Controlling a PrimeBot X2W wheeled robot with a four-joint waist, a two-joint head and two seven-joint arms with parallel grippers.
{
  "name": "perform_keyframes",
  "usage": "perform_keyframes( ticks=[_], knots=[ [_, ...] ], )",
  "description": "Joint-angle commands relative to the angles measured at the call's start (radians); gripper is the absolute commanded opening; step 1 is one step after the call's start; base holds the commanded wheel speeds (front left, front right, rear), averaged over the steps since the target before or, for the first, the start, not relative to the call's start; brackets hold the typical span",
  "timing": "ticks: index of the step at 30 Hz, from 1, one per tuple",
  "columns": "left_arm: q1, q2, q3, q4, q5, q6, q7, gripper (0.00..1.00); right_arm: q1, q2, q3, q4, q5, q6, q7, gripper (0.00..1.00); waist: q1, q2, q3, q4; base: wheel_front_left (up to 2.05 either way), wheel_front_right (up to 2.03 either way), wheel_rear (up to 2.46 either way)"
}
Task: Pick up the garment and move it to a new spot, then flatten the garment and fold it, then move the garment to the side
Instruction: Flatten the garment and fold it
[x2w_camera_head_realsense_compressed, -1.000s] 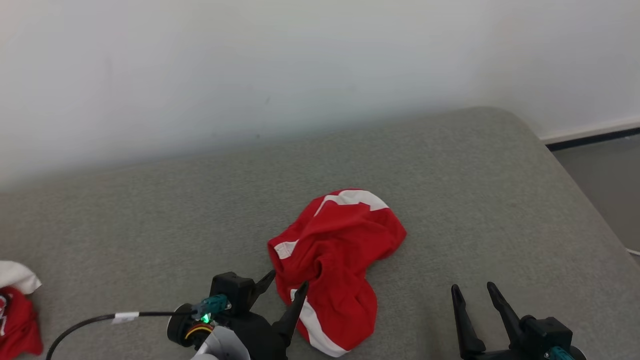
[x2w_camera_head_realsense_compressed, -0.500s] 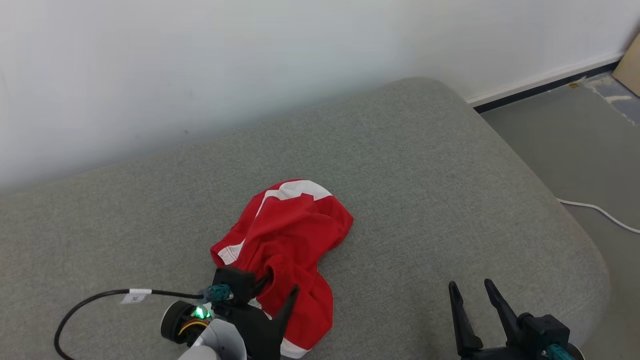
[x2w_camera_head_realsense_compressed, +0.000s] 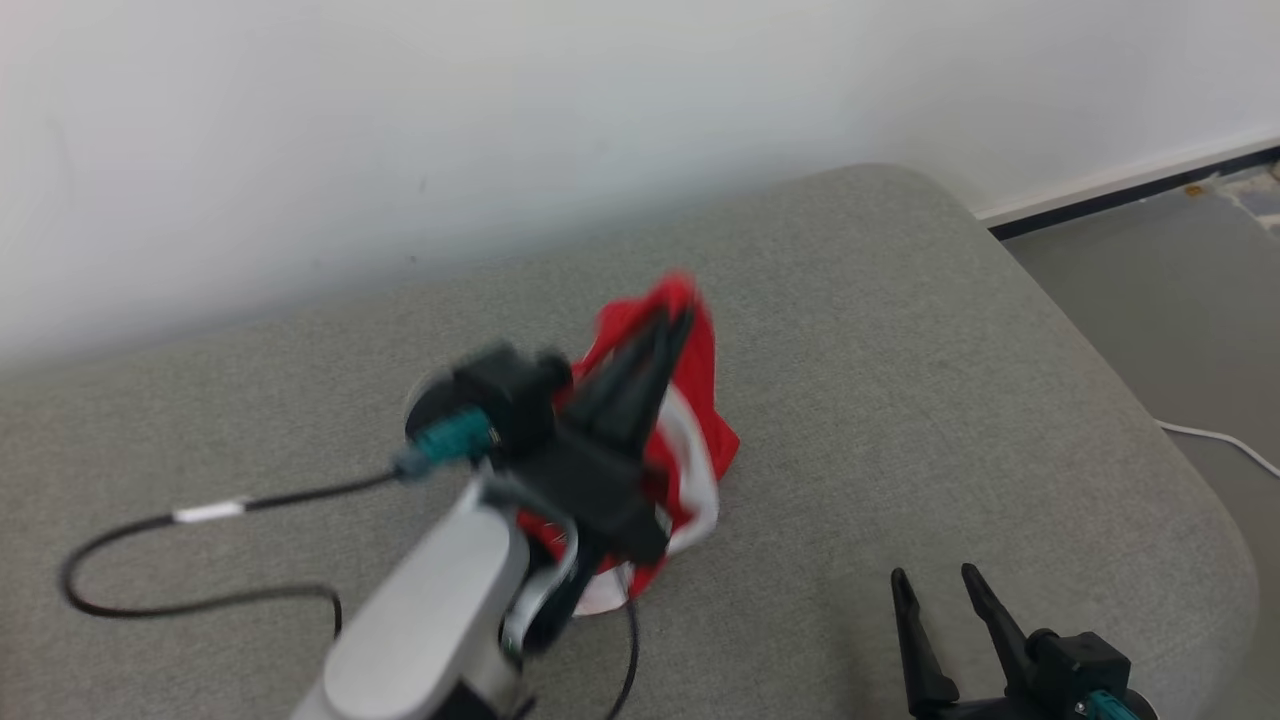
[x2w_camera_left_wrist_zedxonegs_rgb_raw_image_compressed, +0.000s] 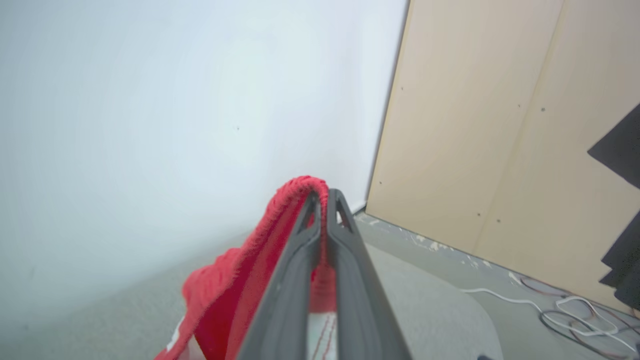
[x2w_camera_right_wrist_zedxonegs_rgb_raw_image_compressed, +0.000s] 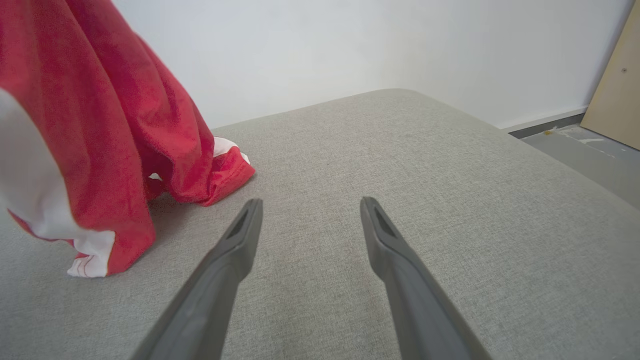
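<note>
Grey table (x2w_camera_right_wrist_zedxonegs_rgb_raw_image_compressed: 450, 200), red garment (x2w_camera_right_wrist_zedxonegs_rgb_raw_image_compressed: 100, 125), lettering perhaps.

Grey fabric-covered table (x2w_camera_head_realsense_compressed: 900, 330), rounded corner at far right, weave plain and even. White wall (x2w_camera_head_realsense_compressed: 500, 120) behind it, a few faint specks. Skirting (x2w_camera_head_realsense_compressed: 1130, 192) along the wall's foot, pale strip over a dark one. Grey floor (x2w_camera_head_realsense_compressed: 1180, 290) to the right of the table, scuffed pale near the wall. Thin white cable (x2w_camera_head_realsense_compressed: 1200, 431) lies on the floor beside the table's edge. Left wrist view: beige panel (x2w_camera_left_wrist_zedxonegs_rgb_raw_image_compressed: 500, 125) stands at the corner, small dark dots on it; loose tangle of cables (x2w_camera_left_wrist_zedxonegs_rgb_raw_image_compressed: 575, 320) on the floor at its foot; dark shape (x2w_camera_left_wrist_zedxonegs_rgb_raw_image_compressed: 620, 150) at the right edge, unclear.
</note>
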Motion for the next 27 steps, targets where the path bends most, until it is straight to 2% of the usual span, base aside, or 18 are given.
perform_keyframes(
  ticks=[1,4,7,9,12,16,21,27],
  knots=[
    [-0.041,-0.005,0.009,-0.027,-0.011,-0.005,-0.03,0.0,-0.01,0.001,0.005,0.0,0.004,-0.002,-0.003,1.0,0.0,-0.0001,-0.007,0.009,0.0,0.0,0.0],
    [-0.138,-0.03,0.044,-0.107,-0.054,-0.006,-0.105,0.0,-0.01,0.0,0.01,0.005,0.007,-0.002,-0.003,1.0,0.0,-0.0001,-0.013,0.019,0.0,0.0,0.0],
    [-0.201,-0.042,0.095,-0.18,-0.134,0.046,-0.138,0.0,0.0,0.001,0.011,0.011,0.01,-0.002,-0.005,1.0,0.0,-0.0001,-0.023,0.037,0.0,0.0,0.0],
    [-0.195,-0.042,0.103,-0.169,-0.134,0.104,-0.121,0.0,0.004,0.001,0.011,0.013,0.009,-0.002,-0.006,1.0,0.0,-0.0001,-0.024,0.051,0.0,0.0,0.0],
    [-0.113,-0.008,0.103,-0.087,-0.124,0.186,-0.068,0.0,0.005,0.001,0.013,0.01,0.011,-0.002,-0.006,1.0,0.0,-0.0001,-0.018,0.076,0.0,0.0,0.0],
    [0.014,0.037,0.103,0.057,-0.134,0.263,-0.004,0.0,0.001,0.001,0.017,0.004,0.006,-0.002,-0.002,1.0,0.0,-0.0001,-0.006,0.109,0.0,0.0,0.0],
    [0.106,0.086,0.119,0.217,-0.136,0.327,0.032,0.0,-0.01,0.001,0.029,-0.001,0.001,-0.002,0.004,1.0,0.0,-0.0001,0.006,0.138,0.0,0.0,0.0],
    [0.148,0.095,0.156,0.301,-0.178,0.353,0.04,0.0,-0.011,0.001,0.043,-0.004,0.007,-0.002,0.004,1.0,0.0,-0.0001,0.008,0.159,0.0,0.0,0.0]
  ],
)
